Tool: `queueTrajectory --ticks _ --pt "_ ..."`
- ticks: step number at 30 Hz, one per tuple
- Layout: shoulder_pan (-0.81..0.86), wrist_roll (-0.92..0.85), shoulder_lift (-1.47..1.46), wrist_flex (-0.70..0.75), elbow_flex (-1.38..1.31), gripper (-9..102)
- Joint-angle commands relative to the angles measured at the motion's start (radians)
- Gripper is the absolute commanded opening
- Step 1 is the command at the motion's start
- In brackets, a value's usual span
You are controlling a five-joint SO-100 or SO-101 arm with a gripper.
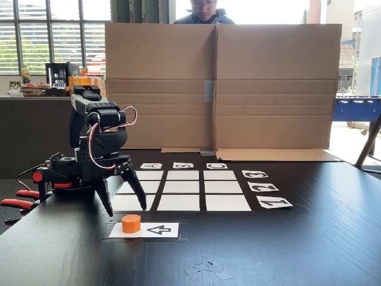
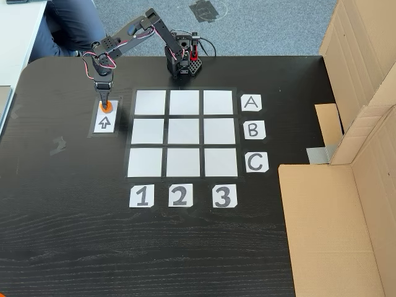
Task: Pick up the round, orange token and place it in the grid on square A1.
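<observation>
Gripper (image 1: 127, 205) hanging over orange token (image 1: 131, 223), fingers standing spread apart, not touching it; token sitting on arrow card (image 1: 159, 230) beside grid (image 2: 183, 133), black table (image 2: 74, 235).

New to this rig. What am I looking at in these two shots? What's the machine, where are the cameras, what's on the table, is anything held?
It is a small black robot arm bolted at the table's edge, ending in a two-finger gripper.

One fixed view looks across the table at low height, toward a cardboard screen with a person behind it. The other fixed view looks down from above.

On the table is a grid of nine white squares, with cards lettered A, B, C along one side and numbered 1, 2, 3 along another. Beside it lies a white card with a black arrow, and an orange token sits on that card's end.

Nothing is held yet. In the low view the fingers stand spread, just above and behind the token.
</observation>
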Motion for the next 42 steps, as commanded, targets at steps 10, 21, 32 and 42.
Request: queueTrajectory --ticks 10,21,32,42 --pt "-0.008 0.000 -0.060 -0.009 -0.092 31" --pt "-0.009 0.000 -0.080 -0.011 -0.114 30" --pt "-0.009 0.000 -0.084 -0.011 -0.114 25" --pt "-0.009 -0.006 -0.097 -0.012 -0.114 22"
